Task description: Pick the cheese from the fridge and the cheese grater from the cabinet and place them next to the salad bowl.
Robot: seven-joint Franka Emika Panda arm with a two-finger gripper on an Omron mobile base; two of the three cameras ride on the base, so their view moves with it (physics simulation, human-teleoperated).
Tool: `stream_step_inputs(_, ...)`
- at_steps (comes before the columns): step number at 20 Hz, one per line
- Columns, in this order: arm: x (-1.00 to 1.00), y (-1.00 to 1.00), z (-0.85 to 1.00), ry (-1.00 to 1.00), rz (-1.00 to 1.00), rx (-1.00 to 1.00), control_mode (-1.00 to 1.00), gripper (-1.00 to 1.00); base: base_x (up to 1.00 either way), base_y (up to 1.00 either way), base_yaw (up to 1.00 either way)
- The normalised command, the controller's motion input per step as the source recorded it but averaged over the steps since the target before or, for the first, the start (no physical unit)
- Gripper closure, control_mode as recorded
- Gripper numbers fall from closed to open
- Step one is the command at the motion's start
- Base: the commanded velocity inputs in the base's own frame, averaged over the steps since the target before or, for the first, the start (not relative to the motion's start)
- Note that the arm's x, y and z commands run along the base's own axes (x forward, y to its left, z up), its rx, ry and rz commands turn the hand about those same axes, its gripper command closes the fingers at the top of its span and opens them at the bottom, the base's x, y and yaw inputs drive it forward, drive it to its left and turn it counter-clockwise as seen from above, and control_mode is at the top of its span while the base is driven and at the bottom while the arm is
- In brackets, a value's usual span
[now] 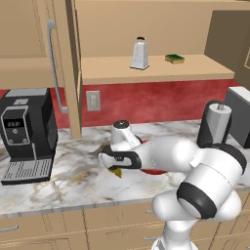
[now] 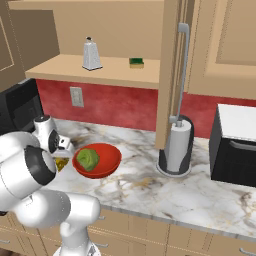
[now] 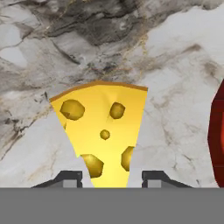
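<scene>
— On the marbled white-and-grey stone counter point(image 3: 175, 74), what lies under the hand?

— One yellow-orange cheese wedge with holes point(image 3: 105, 127), flat on the stone, its narrow end between the two dark fingertips point(image 3: 70, 178). The gripper point(image 3: 111, 180) stands spread, a tip on either side of the wedge with a sliver of counter showing at each; it pinches nothing.

— And beside it?

— The shallow glossy red salad bowl point(image 2: 107, 162) sits just beside the cheese, holding one green lettuce lump point(image 2: 88, 159).

— Further out?

— In the open tan wooden wall cabinet point(image 1: 161, 68), one silvery tapered box grater with a dark handle point(image 1: 139, 53) stands upright on the shelf, a green-and-yellow sponge point(image 1: 174, 58) near it. One grey paper-towel roll point(image 2: 178, 145) stands upright in its dark holder. The black coffee machine point(image 1: 24, 132) has a small display; its writing is too small to read.
</scene>
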Motion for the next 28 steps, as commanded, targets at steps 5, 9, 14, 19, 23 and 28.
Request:
stream_step_inputs(5,-0.06,-0.13,0.13,0.00,0.00,0.00,-1.00,-1.00,0.00,0.00,0.00)
stream_step_inputs(9,-0.03,-0.06,0.41,-0.01,0.00,0.00,-1.00,-1.00,0.00,0.00,0.00)
stream_step_inputs(14,-0.13,-0.03,0.49,-0.05,0.00,0.05,-1.00,-1.00,0.00,0.00,0.00)
stream_step_inputs(19,-0.15,-0.06,0.55,-0.21,0.00,0.00,-1.00,-1.00,0.00,0.00,0.00)
stream_step_inputs(23,-0.15,-0.09,0.52,-0.23,0.00,0.00,-1.00,-1.00,0.00,0.00,0.00)
stream_step_inputs(28,-0.07,-0.12,0.52,-0.17,0.02,0.09,-1.00,-1.00,0.00,0.00,0.00)
